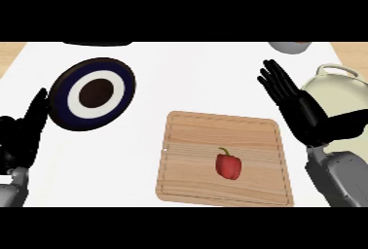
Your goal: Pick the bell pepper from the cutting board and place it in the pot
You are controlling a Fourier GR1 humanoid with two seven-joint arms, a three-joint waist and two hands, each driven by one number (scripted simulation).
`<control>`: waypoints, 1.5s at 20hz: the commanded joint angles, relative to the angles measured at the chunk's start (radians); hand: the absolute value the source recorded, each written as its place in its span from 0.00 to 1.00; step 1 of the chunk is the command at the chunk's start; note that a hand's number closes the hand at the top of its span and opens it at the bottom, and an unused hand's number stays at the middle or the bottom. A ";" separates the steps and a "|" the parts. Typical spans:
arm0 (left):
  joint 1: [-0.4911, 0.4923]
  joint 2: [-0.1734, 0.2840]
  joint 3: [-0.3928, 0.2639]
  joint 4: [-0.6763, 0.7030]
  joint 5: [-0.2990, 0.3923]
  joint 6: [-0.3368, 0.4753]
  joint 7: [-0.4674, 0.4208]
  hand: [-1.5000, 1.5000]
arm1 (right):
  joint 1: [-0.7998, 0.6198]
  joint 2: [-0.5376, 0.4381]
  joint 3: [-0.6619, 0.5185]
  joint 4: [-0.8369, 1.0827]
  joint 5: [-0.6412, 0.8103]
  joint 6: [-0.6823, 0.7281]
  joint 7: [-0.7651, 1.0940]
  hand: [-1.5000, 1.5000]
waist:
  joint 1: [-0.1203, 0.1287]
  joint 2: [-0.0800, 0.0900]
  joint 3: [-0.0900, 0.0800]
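So the desk (187, 78) is plain white. Sitting right on it: a wooden cutting board (208, 146) near the front middle, a dark plate (93, 95) with a white ring off to the left, a cream pot (341, 95) at the right edge, and a grey bowl (291, 46) at the back.

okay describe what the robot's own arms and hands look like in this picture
Both hands are matte black, with long slender fingers and a thumb. The right hand joins a smooth, rounded grey forearm with a glossy casing. The left hand is the same black, and only a small grey piece of its forearm shows. No cables, markings or sleeves are visible.
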 commanded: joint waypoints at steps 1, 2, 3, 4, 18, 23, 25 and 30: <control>0.003 -0.056 0.009 -0.013 0.020 -0.003 -0.056 0.50 | -0.049 -0.027 0.008 0.001 0.018 0.074 0.006 1.00 | -0.009 0.012 0.038; -0.037 -0.087 0.010 -0.051 0.046 0.003 -0.067 0.50 | -0.136 -0.048 0.002 0.022 -0.002 0.138 0.015 1.00 | 0.004 0.014 0.038; -0.077 -0.088 0.021 -0.068 0.059 -0.006 -0.080 0.50 | -0.171 -0.113 -0.017 -0.005 -0.033 0.213 0.043 1.00 | -0.001 0.013 0.037; -0.076 -0.101 0.029 -0.081 0.077 -0.018 -0.121 0.50 | -0.192 -0.151 -0.023 -0.033 -0.059 0.277 0.054 1.00 | -0.002 0.010 0.037; -0.175 -0.162 0.064 -0.091 0.142 -0.060 -0.115 0.50 | -0.082 -0.414 0.048 -0.046 0.589 0.280 -0.468 0.00 | -0.020 0.012 0.039; -0.162 -0.176 0.051 -0.124 0.123 -0.046 -0.107 0.50 | -0.109 -0.498 0.096 -0.174 0.682 0.361 -0.266 0.00 | -0.017 0.008 0.038; -0.158 -0.165 0.073 -0.091 0.145 -0.084 -0.126 0.50 | -0.122 -0.509 0.135 -0.179 0.742 0.396 -0.239 0.00 | -0.014 0.011 0.038; -0.157 -0.202 0.068 -0.053 0.101 -0.071 -0.187 0.50 | -0.142 -0.427 0.194 -0.379 0.772 0.491 0.041 0.00 | -0.022 0.010 0.037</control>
